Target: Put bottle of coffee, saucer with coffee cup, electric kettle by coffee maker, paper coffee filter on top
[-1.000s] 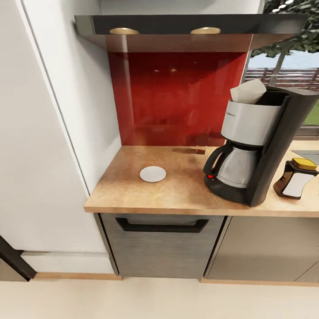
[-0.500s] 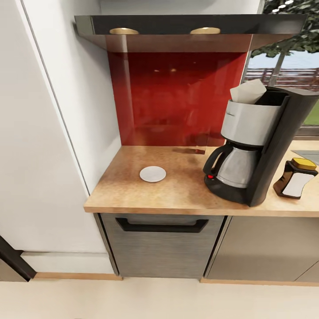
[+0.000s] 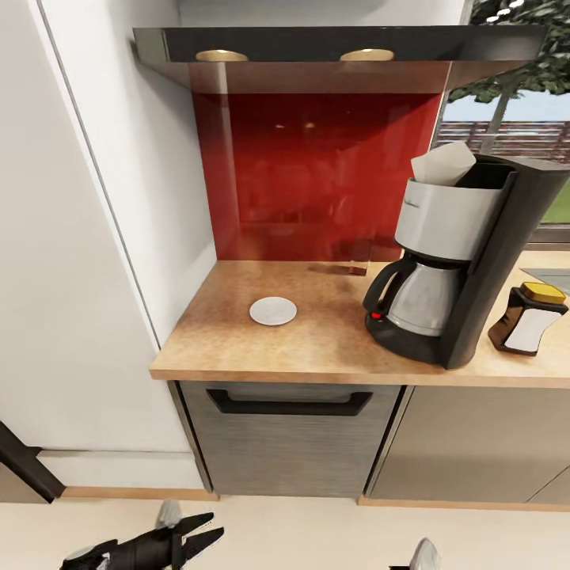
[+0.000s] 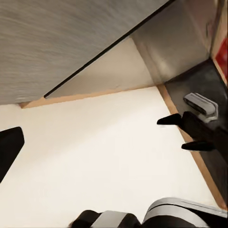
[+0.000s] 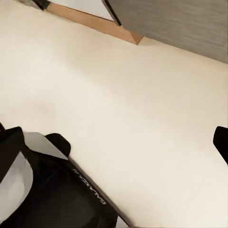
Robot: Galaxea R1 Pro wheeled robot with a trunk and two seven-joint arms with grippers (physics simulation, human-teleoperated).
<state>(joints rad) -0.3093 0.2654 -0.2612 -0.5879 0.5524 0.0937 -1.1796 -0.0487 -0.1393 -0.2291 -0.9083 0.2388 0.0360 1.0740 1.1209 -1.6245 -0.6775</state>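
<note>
A: Now, status: coffee maker (image 3: 459,261) on the tabletop (image 3: 332,348), paper coffee filter (image 3: 443,164) in its basket, bottle of coffee (image 3: 528,318) just beside it, saucer (image 3: 273,310) set down bare. All well above and ahead of the left claw (image 3: 198,532), which hangs low over the floor, fingers parted, holding nothing.

B: Right claw?

A: Also low over the floor, holding nothing. Judged step: cup and kettle outstanding. Next move calls for fetching the cup and centring it on the saucer

A home kitchen: a wood-look surface (image 3: 317,348) over grey drawer fronts (image 3: 289,443), a glossy red backsplash (image 3: 317,174), and a drip coffee maker (image 3: 467,261) beside a window (image 3: 514,103).
</note>
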